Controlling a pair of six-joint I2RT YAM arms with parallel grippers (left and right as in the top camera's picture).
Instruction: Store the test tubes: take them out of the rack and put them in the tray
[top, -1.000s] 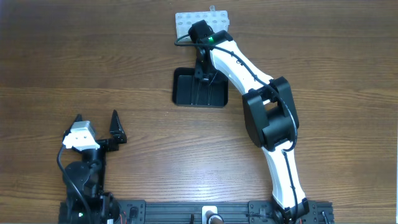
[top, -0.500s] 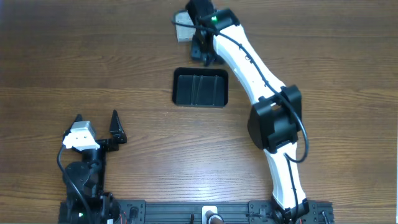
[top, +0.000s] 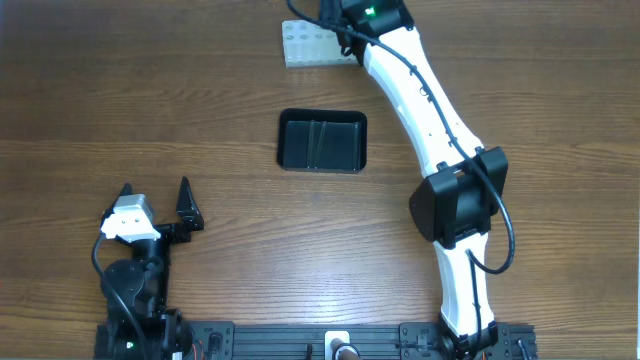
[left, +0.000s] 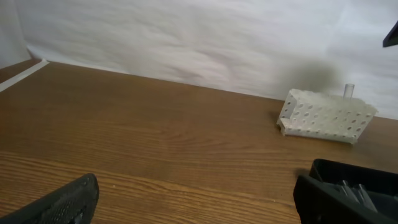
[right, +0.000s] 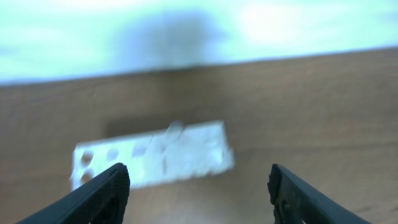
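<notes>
Above the rack (right: 149, 160), whose one tube (left: 349, 91) stands upright, the right gripper (right: 198, 171) hangs wide open and empty.

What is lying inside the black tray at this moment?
Clear test tubes lie flat inside the black tray. Nothing covers them, but their exact number cannot be told.

You were working on a brown wooden table (top: 150, 100), its grain running from side to side in long bands across the top view. Beyond its far edge you had a plain white wall (left: 155, 37), a little uneven in tone, which met the wood in a straight line. A soft grey shadow (left: 314, 71) lay low on that wall. A pale strip (left: 23, 71) ran along one side edge of the table. The light fell evenly and softly over the wood.
</notes>
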